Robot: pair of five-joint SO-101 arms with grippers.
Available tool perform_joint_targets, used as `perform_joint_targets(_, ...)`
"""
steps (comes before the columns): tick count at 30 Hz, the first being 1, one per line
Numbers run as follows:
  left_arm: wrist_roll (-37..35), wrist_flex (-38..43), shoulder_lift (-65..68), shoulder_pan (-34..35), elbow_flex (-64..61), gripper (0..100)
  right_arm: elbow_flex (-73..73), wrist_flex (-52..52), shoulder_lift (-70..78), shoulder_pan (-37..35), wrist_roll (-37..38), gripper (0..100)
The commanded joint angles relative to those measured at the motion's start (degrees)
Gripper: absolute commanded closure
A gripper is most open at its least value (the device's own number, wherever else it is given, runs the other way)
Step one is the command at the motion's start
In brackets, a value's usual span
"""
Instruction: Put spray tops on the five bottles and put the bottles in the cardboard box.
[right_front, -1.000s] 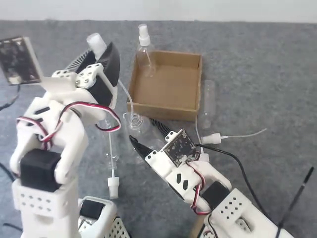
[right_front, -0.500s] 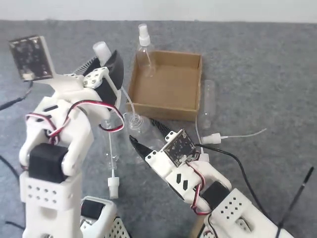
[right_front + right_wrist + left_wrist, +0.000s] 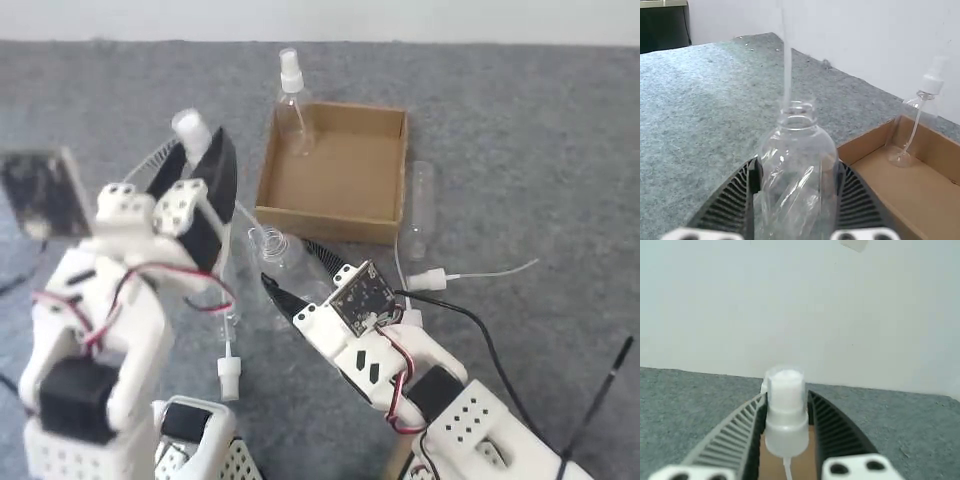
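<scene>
My left gripper is shut on a white spray top, held up left of the cardboard box; in the left wrist view the spray top sits between the ribbed fingers. Its thin tube runs down to the neck of a clear bottle. My right gripper is shut on that bottle. In the right wrist view the bottle stands with an open neck and the tube enters it from above. One capped bottle stands in the box's far left corner.
A capless bottle lies against the box's right side. A loose spray top with its tube lies right of my right gripper. Another spray top lies by the left arm's base, near a clear bottle. Grey carpet surrounds everything.
The left arm has swung and come lower, bringing the spray top down toward the front. The right gripper and its bottle have stayed put.
</scene>
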State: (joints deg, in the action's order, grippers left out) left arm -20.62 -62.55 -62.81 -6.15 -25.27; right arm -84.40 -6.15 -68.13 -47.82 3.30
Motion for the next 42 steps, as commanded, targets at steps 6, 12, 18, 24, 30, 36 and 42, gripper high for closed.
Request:
perform_joint_targets(6, 1.1, 4.6, -7.1, 0.9, -9.5, 99, 0.1, 1.4, 0.0, 0.0, 0.3, 98.0)
perform_joint_targets(12, 1.1, 7.2, -7.2, 2.4, -15.5, 99, 0.1, 1.4, 0.0, 0.0, 0.4, 98.0)
perform_joint_targets(18, 1.0, 7.2, -7.2, 1.9, -18.2, 99, 0.1, 1.4, 0.0, 0.0, 0.6, 98.0)
perform_joint_targets(24, 0.9, 7.1, -7.2, 0.4, -19.3, 99, 0.1, 1.4, 0.0, 0.0, 0.9, 97.6)
perform_joint_targets(30, 0.9, 7.3, -7.2, -4.0, -21.4, 99, 0.1, 1.4, -0.3, 0.0, 0.9, 97.5)
perform_joint_targets(36, 1.1, 7.6, -7.2, -7.7, -23.0, 99, 0.2, 1.4, -0.4, 0.1, 0.9, 97.4)
perform_joint_targets(42, 1.1, 9.6, -7.2, -8.4, -24.8, 99, 0.5, 1.4, -0.5, 2.4, 0.9, 97.4)
